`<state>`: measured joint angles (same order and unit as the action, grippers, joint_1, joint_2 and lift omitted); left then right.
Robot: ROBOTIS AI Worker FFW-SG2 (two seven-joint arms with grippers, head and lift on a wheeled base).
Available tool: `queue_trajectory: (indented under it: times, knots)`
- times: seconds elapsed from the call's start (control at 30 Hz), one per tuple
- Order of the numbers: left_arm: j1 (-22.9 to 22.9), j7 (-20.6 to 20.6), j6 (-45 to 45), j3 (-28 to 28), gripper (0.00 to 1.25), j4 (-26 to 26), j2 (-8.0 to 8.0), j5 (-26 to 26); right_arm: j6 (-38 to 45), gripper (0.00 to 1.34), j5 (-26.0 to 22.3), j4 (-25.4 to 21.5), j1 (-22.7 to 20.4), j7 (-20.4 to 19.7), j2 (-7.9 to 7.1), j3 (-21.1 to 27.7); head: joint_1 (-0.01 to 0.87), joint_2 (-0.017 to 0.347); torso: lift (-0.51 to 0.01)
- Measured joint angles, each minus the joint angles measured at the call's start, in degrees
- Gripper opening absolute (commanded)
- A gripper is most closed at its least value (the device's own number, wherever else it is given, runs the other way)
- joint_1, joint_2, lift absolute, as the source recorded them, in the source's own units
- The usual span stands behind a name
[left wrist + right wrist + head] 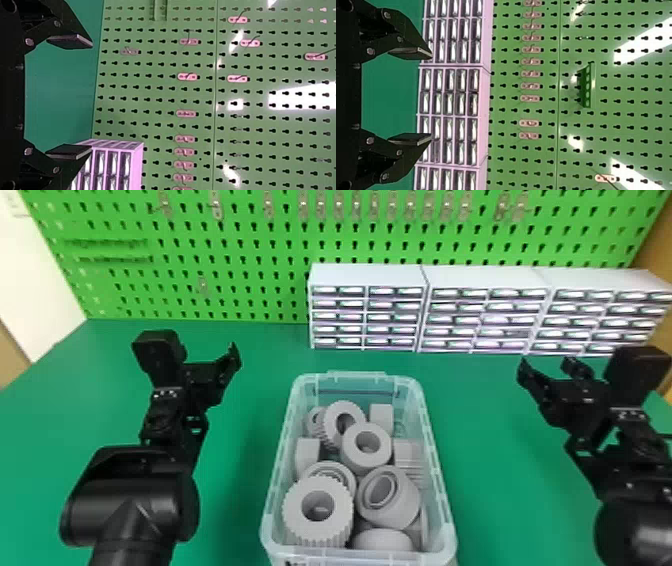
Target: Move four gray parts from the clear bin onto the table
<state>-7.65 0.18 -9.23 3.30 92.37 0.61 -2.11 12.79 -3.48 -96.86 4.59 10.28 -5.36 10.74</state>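
Green table (pixel 235 490), clear bin (pixel 450 535) of gray parts (pixel 320 532)

Pegboard (pixel 260 307) behind the bin; drawer cabinets (pixel 367 275) beyond it, extending right. Gray parts heaped inside the bin, some ring-shaped, some ribbed. Left gripper (pixel 209 351) to the bin's left, fingers spread apart. Right gripper (pixel 547 366) to the bin's right, fingers likewise spread.

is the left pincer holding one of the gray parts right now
No, the left pincer is wide open, with nothing between its fingers.
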Motion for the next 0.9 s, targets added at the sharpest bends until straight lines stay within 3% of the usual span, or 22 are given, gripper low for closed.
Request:
queue_trajectory:
  times: [0.9]
  knots:
    - [0.2,0.0,0.0,0.3,0.91,0.0,0.00,-0.1,4.1,0.81,0.9,0.1,2.0,0.1,-0.62,-1.4,0.693,0.072,-0.052]
